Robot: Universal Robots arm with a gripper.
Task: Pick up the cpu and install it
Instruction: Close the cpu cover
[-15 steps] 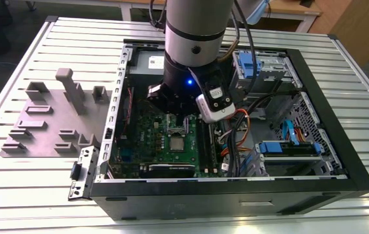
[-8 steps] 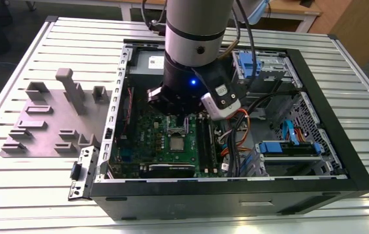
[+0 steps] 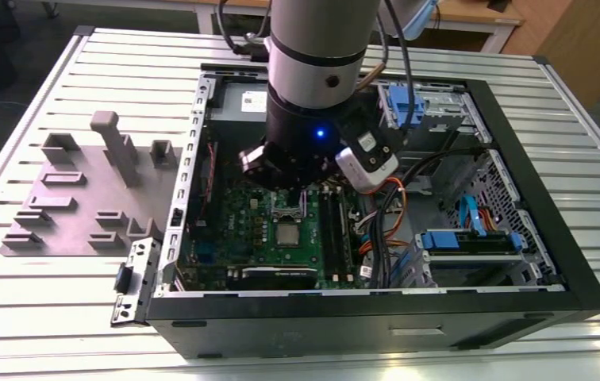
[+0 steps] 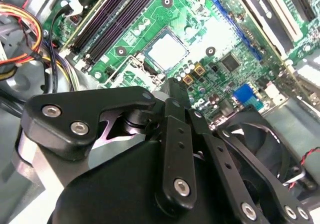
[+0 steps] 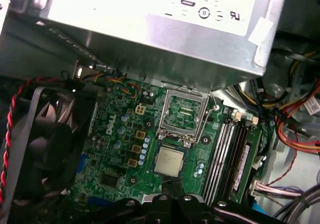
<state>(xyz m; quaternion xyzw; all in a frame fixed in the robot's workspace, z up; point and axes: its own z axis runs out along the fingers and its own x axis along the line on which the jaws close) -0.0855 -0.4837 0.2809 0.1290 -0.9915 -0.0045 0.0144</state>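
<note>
We see a slatted metal table [image 3: 36, 317] carrying an open black computer case [image 3: 385, 305], with a grey plate of upright blocks [image 3: 78, 206] beside it on the exterior view's left. The arm reaches down into the case over the green board [image 3: 263, 258].

The cpu [image 5: 168, 161] [image 3: 287, 232] lies flat and square in its socket on that board, its pale metal top facing up; the exterior view puts it just below the arm's wrist. Right beside it the silver bracket frame [image 5: 162, 115] stands flipped open, not folded over the chip. So we judge the placing done and the clamping not yet done (the chip looks level, though we cannot tell from here whether it is fully seated).

The gripper [image 4: 172, 91] hangs near the chip, apart from it, its fingers [image 5: 170, 190] pressed together and, as far as we can make out, pinching nothing.

As for writing: the power supply's metal box carries a white label [image 5: 200, 9] with dark print and round marks, white lettering runs along the board near the fan [image 5: 40, 149], and the chip's top bears faint engraved lines. We leave all of it unread.
</note>
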